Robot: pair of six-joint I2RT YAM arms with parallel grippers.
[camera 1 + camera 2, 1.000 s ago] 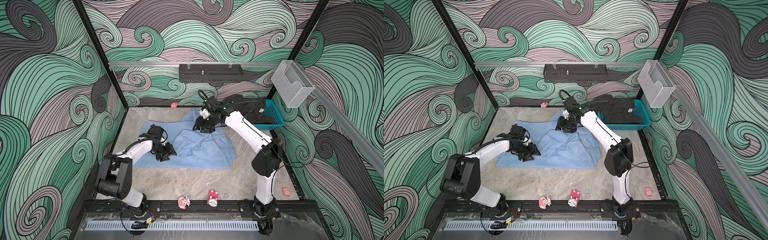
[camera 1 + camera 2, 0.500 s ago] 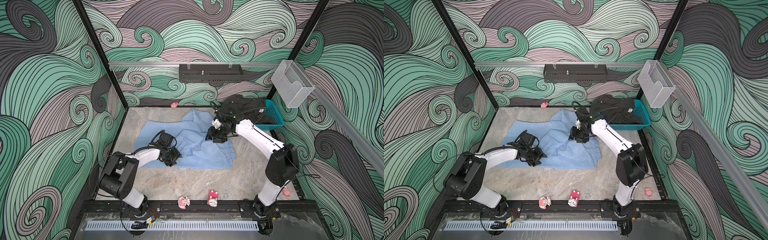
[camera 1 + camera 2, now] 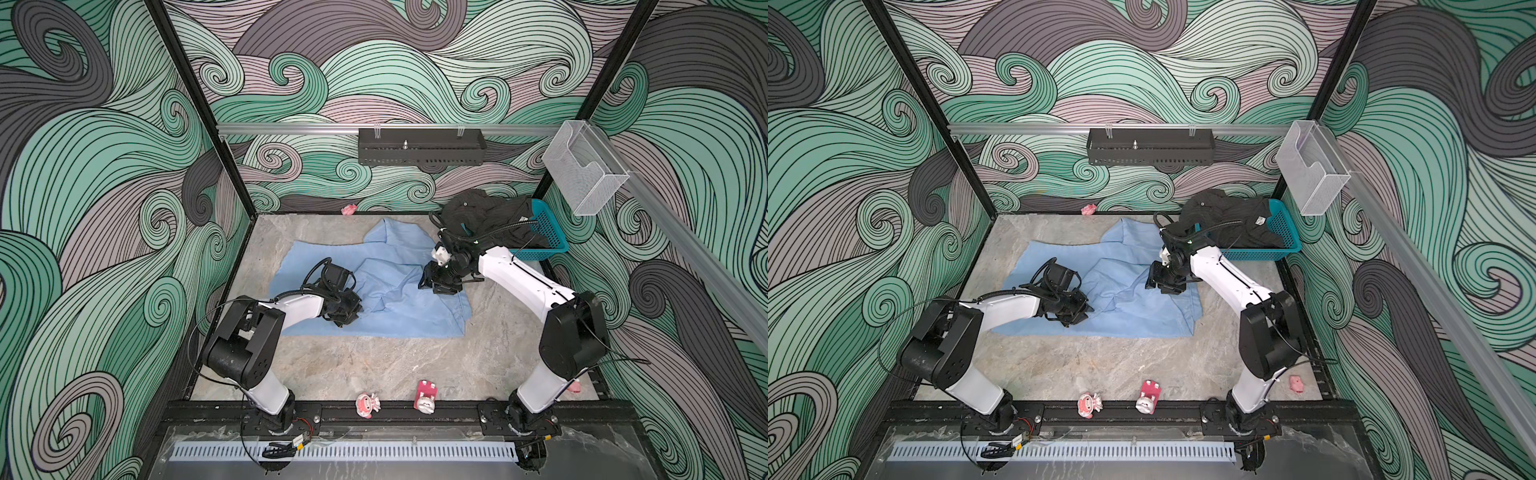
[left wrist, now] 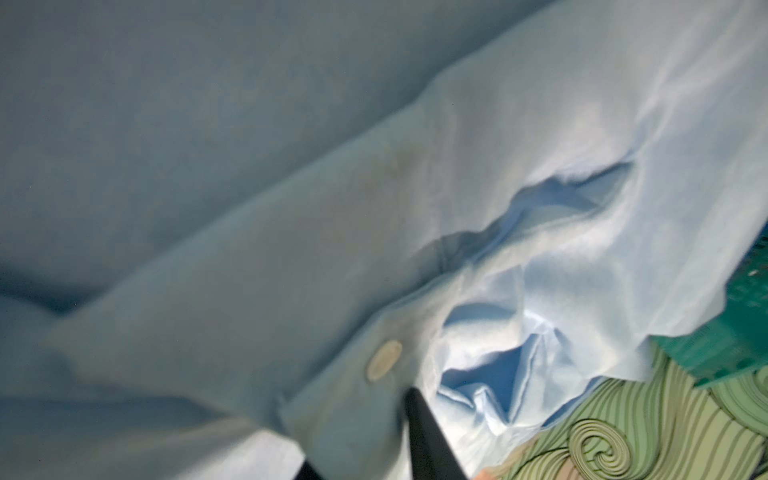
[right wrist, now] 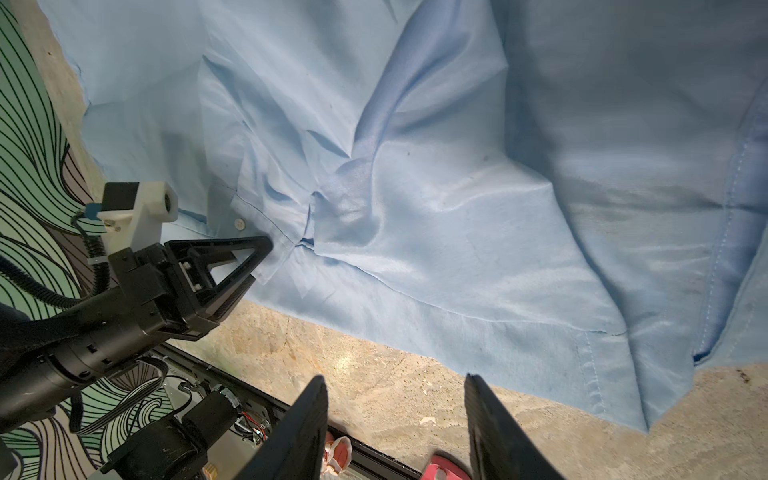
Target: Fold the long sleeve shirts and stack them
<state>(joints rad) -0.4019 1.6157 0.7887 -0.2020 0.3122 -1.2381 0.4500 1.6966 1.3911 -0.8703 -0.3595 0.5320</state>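
Now the light blue shirt [image 3: 399, 309] [image 3: 1133, 309] lies spread on the grey stone-look table [image 3: 374, 365], near the middle in both top views. It has many wrinkles, and 1 part is pushed up toward the back wall. The left gripper [image 3: 358, 309] [image 3: 1087, 308] is low over the left part of this shirt. In the right wrist view the left gripper [image 5: 262, 257] has its 2 fingers [image 5: 216, 245] pressed together on a small flap at the shirt's edge, just beside a white button [image 5: 240, 224], so it is clamped on the cloth. In the left wrist view the same button [image 4: 384, 359] shows close to 1 dark finger [image 4: 424, 436], but this picture is blurred. The right gripper [image 3: 434, 286] [image 3: 1163, 286] hangs over the right part of the shirt. In its own wrist view the right gripper [image 5: 392, 378] has its jaws well apart with nothing between them; beyond them are only the shirt's hem and bare table. The dark shirt [image 3: 486, 216] [image 3: 1225, 220] is heaped in the teal basket [image 3: 546, 232] [image 3: 1285, 232] at the back right corner, and part of it hangs over the basket's rim on the side of the blue shirt. I cannot tell if the 2 shirts touch. The 2 pink toys [image 3: 368, 405] [image 3: 424, 397] lie at the front edge of the table.
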